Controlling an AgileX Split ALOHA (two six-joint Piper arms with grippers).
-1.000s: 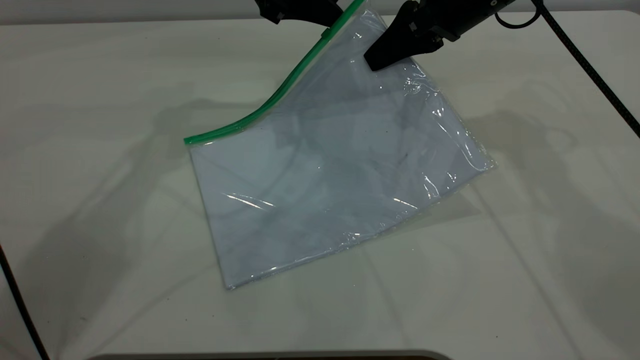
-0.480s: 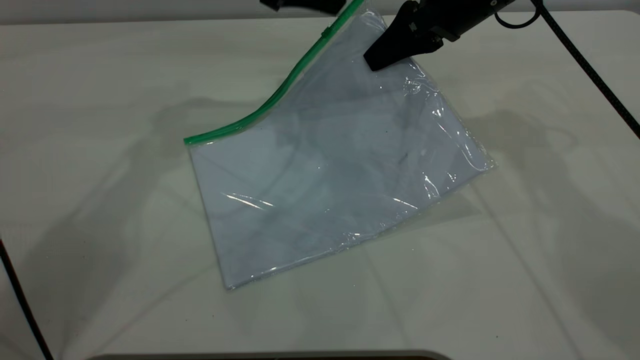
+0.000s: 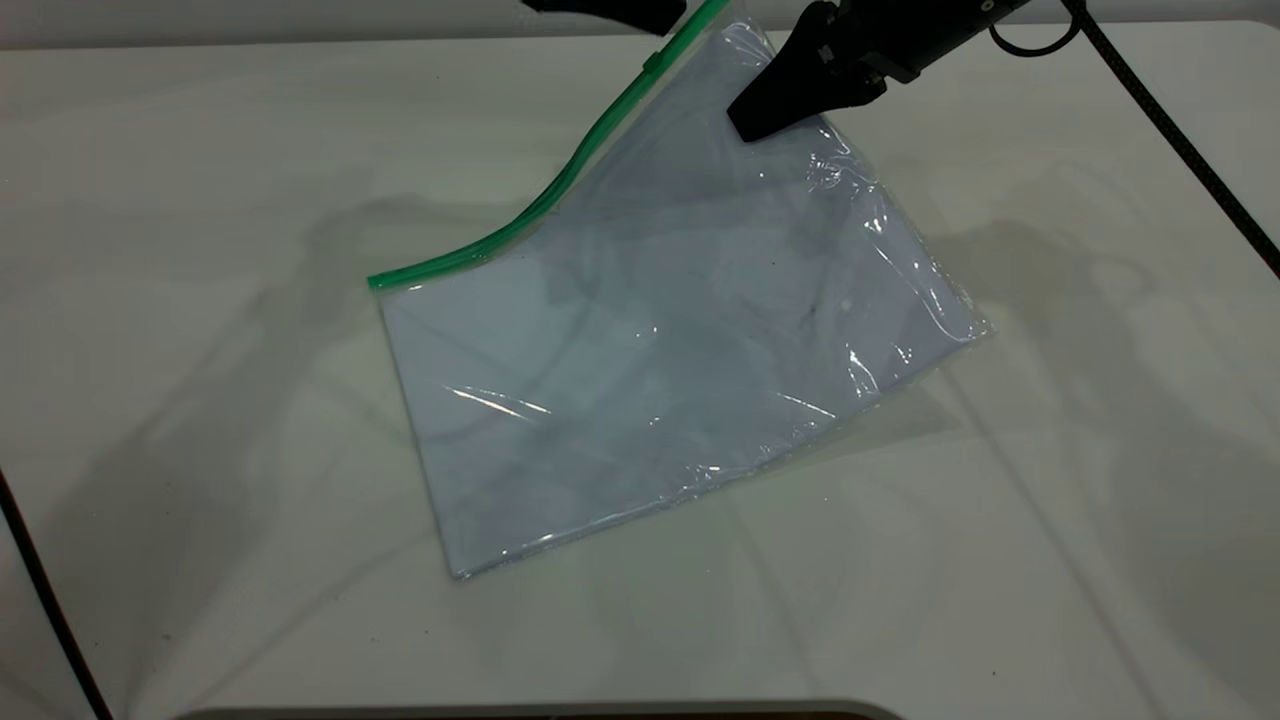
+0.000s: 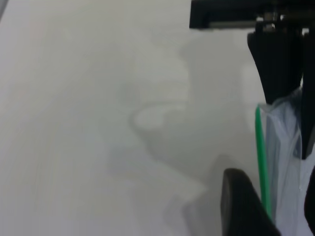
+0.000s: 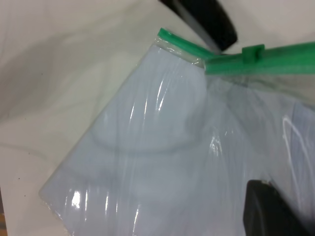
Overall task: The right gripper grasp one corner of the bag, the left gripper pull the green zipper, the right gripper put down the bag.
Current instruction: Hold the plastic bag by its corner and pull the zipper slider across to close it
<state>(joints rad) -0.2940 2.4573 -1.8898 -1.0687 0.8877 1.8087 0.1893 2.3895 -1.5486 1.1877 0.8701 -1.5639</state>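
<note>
- Your right gripper is up at the far side of the table, jaws pinched shut on the bag near its raised far corner.
- The bag hangs tilted from that grip: the far end is off the surface, the near corner and the low left end rest on the table.
- White sheets show through the clear plastic below the gripper tips.
- The green zipper runs along the bag's left edge, from the low corner up to the raised corner just left of your right gripper.
- The slider tab sits on the zipper close to the raised end, not at the very end.
- In the right wrist view the tab is on the strip with a dark jaw of the other arm just behind it; I can't tell if they touch.
- Your left gripper is only partly in frame at the top edge of the exterior view, just left of the zipper's raised end.
- In the left wrist view only one blunt jaw end shows clearly, right beside the green strip; can't tell how far open it is or whether it has anything.
- A black cable trails from the right arm across the far right of the table.
</note>
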